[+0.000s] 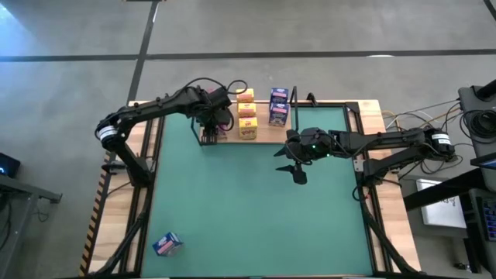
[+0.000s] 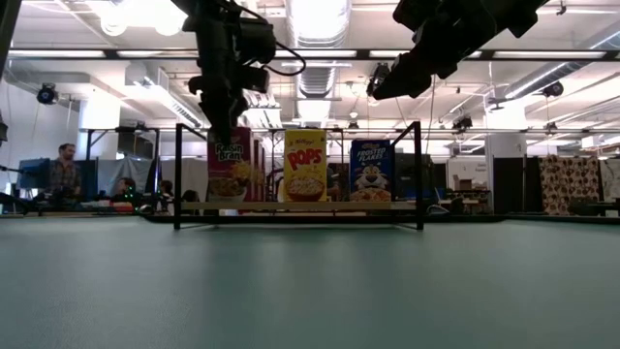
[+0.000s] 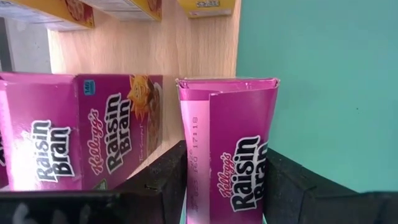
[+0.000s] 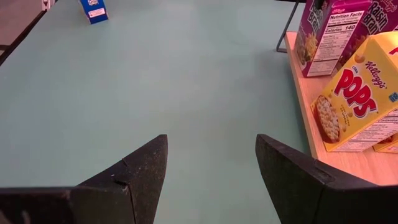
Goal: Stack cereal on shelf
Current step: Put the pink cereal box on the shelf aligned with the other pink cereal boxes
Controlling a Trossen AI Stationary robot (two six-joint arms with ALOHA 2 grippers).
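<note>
Currently the left gripper [image 3: 227, 186] clamps a pink cereal box [image 3: 231, 149] over the shelf [image 1: 263, 136]; releasing crooked could topple its pink neighbour [image 3: 81, 130], while the right gripper [image 4: 211, 180] hovers spread, empty

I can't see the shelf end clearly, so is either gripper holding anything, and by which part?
The left gripper holds a pink Raisin Bran box by its two side faces; the right gripper is open and empty.

pink cereal box [image 3: 233, 149], yellow box [image 4: 360, 102], green mat [image 1: 248, 201]

green mat [image 1: 256, 201] open, shelf [image 1: 263, 133] crowded — boxes
</note>
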